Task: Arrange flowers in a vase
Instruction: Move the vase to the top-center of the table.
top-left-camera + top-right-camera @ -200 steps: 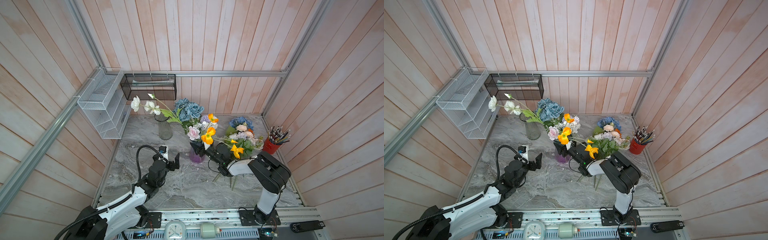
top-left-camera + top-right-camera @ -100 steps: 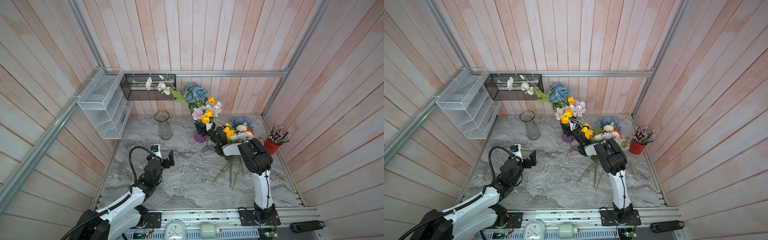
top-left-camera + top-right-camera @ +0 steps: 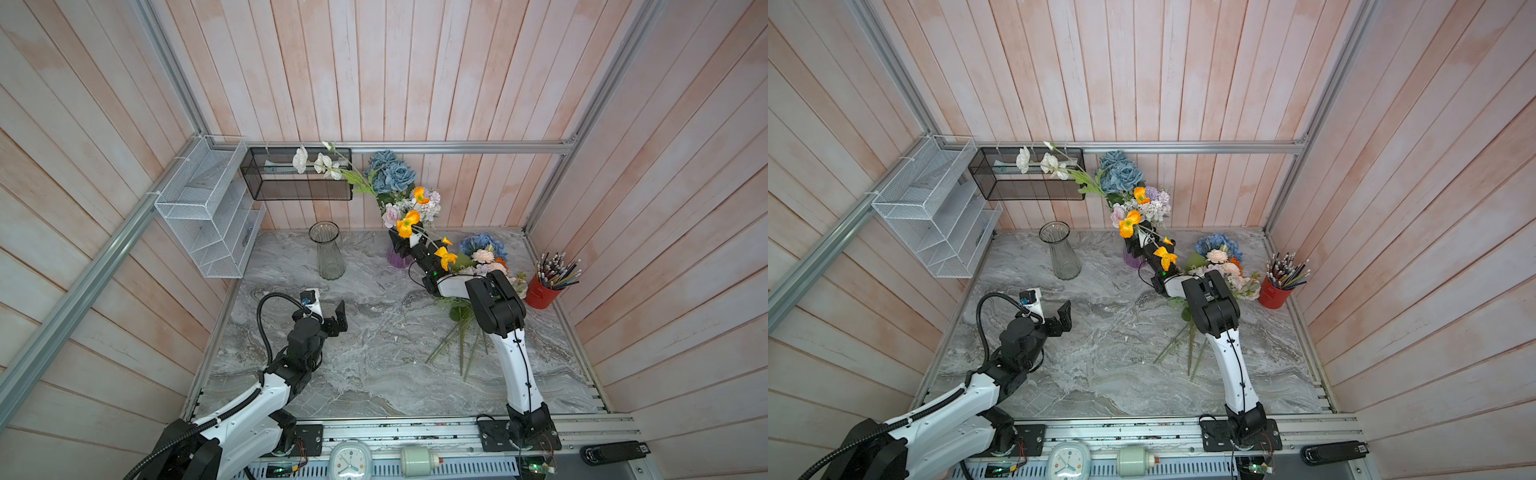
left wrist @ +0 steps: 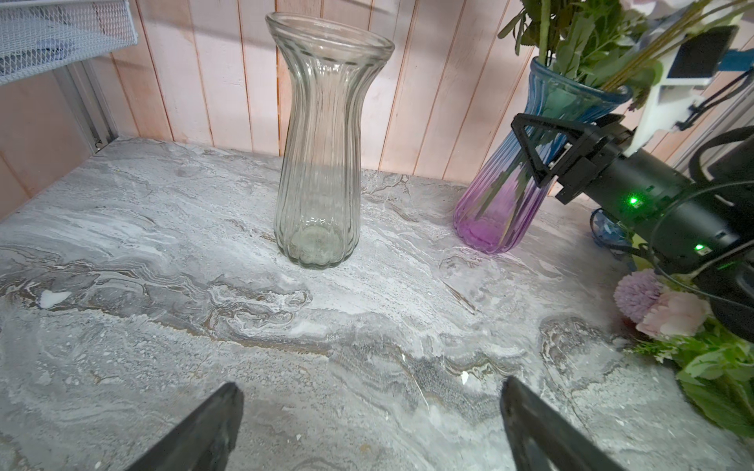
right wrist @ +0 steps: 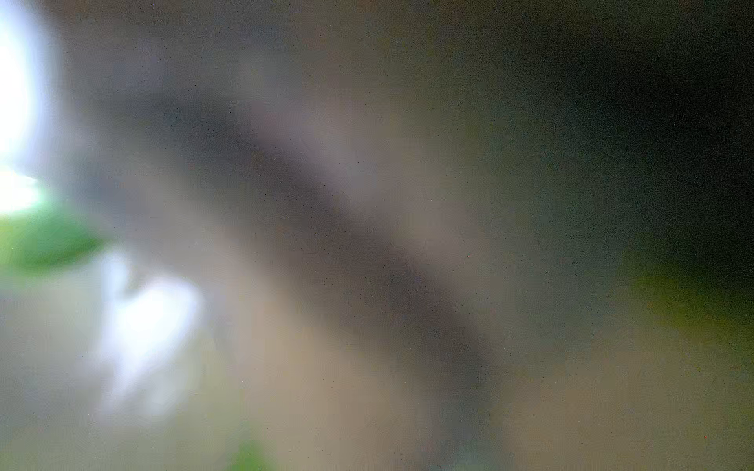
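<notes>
**Flowers fill a leaning tinted vase at the back of the desk**

Flowers [image 3: 409, 205] in white, dusty blue, lilac, pink and orange fill a blue-to-purple glass vase [image 4: 495, 204] near the back wall of the marble desk [image 3: 374, 374]. Furthest left, a white wire rack [image 3: 199, 212] hangs on the side wall. Next, a clear ribbed vase [image 3: 327, 253] stands upright and empty. In front of it the left end effector [image 4: 371, 385] hovers released, jaws wide, holding nothing. The blue-to-purple glass vase leans, and the right end effector [image 3: 404, 247] grasps it, one finger [image 4: 526, 149] lying across its near side. Further right, loose flowers [image 3: 482, 255] lie on the desk beside a red cup [image 3: 540, 293] of pencils. The clock [image 3: 349, 459] on the front rail is too small to read, and the right wrist view is all blur.
</notes>
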Motion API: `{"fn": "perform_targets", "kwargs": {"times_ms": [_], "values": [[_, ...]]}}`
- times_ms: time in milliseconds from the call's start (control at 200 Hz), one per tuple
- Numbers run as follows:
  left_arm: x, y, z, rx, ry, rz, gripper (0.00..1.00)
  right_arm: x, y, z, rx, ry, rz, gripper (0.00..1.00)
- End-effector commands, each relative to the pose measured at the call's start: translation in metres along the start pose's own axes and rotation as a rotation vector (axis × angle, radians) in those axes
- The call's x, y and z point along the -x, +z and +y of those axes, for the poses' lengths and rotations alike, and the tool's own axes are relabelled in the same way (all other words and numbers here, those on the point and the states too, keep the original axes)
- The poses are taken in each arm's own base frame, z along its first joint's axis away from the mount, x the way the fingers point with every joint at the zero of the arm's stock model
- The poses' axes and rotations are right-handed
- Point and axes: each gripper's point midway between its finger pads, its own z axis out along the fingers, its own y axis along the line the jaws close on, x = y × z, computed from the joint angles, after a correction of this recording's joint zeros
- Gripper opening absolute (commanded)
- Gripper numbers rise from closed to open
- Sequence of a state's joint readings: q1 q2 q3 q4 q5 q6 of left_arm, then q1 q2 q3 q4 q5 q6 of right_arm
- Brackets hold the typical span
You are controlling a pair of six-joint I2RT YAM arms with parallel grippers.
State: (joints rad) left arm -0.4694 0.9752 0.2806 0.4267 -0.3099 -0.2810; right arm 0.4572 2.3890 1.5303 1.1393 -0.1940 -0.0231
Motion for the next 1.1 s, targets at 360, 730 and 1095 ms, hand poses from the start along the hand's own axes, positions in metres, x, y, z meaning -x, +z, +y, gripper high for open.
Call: {"fn": "perform_targets", "kwargs": {"times_ms": [360, 730, 1095], "values": [[0.016, 0.001, -0.002, 0.000, 0.030, -0.033, 1.00, 0.062, -0.009, 0.002, 0.029, 0.017, -0.138, 0.98], [0.048, 0.027, 0.002, 0.002, 0.008, -0.120, 1.00, 0.050, -0.056, 0.012, 0.010, 0.099, -0.031, 0.98], [0.089, 0.096, 0.009, 0.004, 0.049, -0.197, 1.00, 0.048, -0.101, 0.048, 0.048, 0.170, 0.080, 0.98]]}}
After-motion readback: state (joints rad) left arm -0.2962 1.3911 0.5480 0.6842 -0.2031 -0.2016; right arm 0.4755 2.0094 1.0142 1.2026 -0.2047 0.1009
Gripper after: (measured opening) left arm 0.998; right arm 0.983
